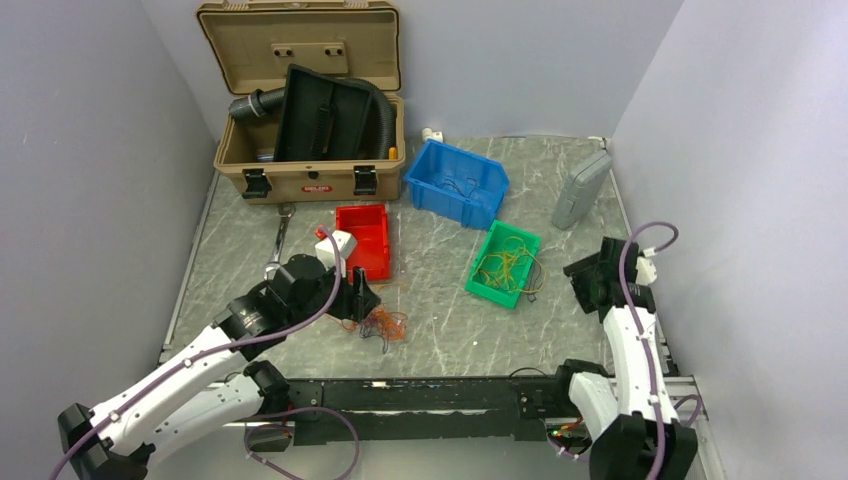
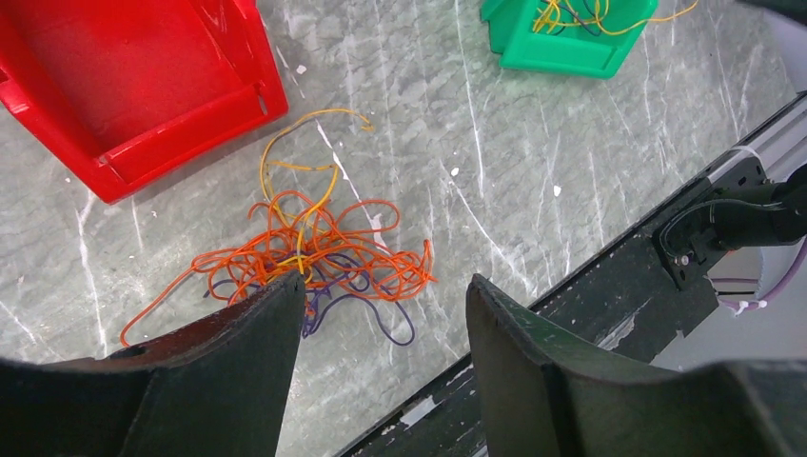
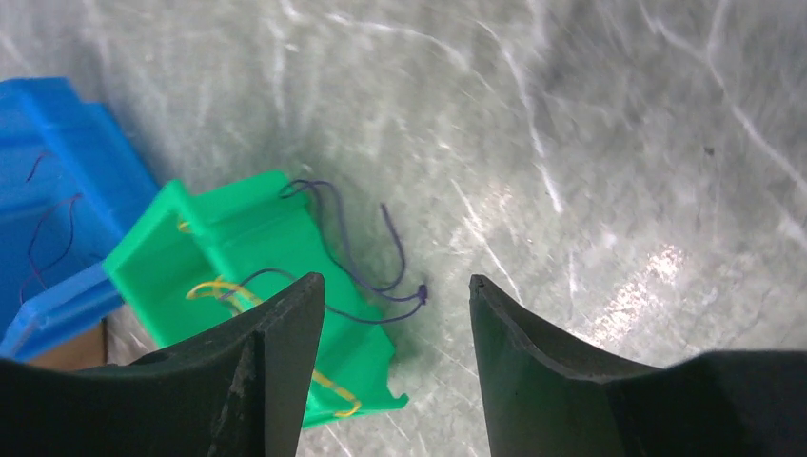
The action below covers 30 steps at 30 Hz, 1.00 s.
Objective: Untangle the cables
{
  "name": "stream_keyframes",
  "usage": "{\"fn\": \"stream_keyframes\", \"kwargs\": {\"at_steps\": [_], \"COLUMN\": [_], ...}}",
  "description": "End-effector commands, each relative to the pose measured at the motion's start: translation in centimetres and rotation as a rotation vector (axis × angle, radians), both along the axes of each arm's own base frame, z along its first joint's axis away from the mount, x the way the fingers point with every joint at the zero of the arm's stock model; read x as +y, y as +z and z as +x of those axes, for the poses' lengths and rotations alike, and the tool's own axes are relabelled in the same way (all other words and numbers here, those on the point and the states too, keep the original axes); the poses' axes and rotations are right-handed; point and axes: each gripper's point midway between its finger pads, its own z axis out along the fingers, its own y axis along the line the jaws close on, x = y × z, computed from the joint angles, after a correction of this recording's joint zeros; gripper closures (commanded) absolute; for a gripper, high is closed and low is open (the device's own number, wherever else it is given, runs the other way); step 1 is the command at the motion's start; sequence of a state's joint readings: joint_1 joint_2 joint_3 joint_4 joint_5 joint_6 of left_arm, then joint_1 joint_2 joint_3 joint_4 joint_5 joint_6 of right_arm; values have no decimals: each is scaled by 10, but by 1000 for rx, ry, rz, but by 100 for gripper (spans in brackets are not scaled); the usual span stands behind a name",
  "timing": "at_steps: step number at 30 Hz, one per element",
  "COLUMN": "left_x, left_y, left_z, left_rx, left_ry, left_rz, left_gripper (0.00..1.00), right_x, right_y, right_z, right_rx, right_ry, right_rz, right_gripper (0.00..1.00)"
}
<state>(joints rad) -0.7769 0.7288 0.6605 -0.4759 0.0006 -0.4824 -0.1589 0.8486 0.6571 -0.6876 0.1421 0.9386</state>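
Left wrist view: spread tool over the knot, snag risk ahead

The cables [image 2: 314, 252] lie in a loose orange heap on the bench [image 2: 533, 190], with yellow and purple strands woven through. They sit just ahead of, and partly under, the left finger of the left tool [image 2: 383, 286]. That tool is spread wide and holds nothing. Closing here would likely bite several strands at once, and a lift would then drag the whole knot instead of freeing one wire. Too low an approach could also press the loops flat against the bench. The red bin [image 2: 143, 95] sits close beyond the heap, so a pull that way could hook a loop on its corner.

The right tool [image 3: 395, 283] is likewise spread and empty. Below it, a purple strand [image 3: 419, 293] hangs over the rim of the green bin [image 3: 238, 214] onto the bench; a careless pass could catch it on a finger and pull it out.

Seen from above, the left arm reaches forward and low, wrist tipped down at the heap. The right arm stands folded upright, its wrist turned towards the green bin.
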Motion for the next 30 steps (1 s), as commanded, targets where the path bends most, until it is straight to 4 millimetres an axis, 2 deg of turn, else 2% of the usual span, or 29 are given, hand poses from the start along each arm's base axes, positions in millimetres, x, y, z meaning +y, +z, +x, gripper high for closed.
{"fn": "stream_keyframes", "kwargs": {"at_steps": [1, 5, 17, 23, 30], "left_x": [3, 5, 2, 8, 13], "left_y": [11, 10, 6, 4, 2], "left_z": [3, 3, 3, 2, 3], "left_rx": [-52, -58, -63, -73, -74], "left_ry": [12, 13, 0, 13, 27], "left_rz": [-14, -12, -17, 0, 22], "left_gripper": [34, 34, 34, 34, 34], "right_x": [25, 42, 71, 69, 67], "right_y": [-19, -34, -72, -86, -101], "right_z": [7, 12, 5, 2, 2], "right_rx": [-66, -62, -13, -37, 42], "right_ry": [-7, 43, -73, -161, -190], "right_rz": [270, 379, 655, 696, 694], "right_gripper": [40, 38, 38, 40, 41]}}
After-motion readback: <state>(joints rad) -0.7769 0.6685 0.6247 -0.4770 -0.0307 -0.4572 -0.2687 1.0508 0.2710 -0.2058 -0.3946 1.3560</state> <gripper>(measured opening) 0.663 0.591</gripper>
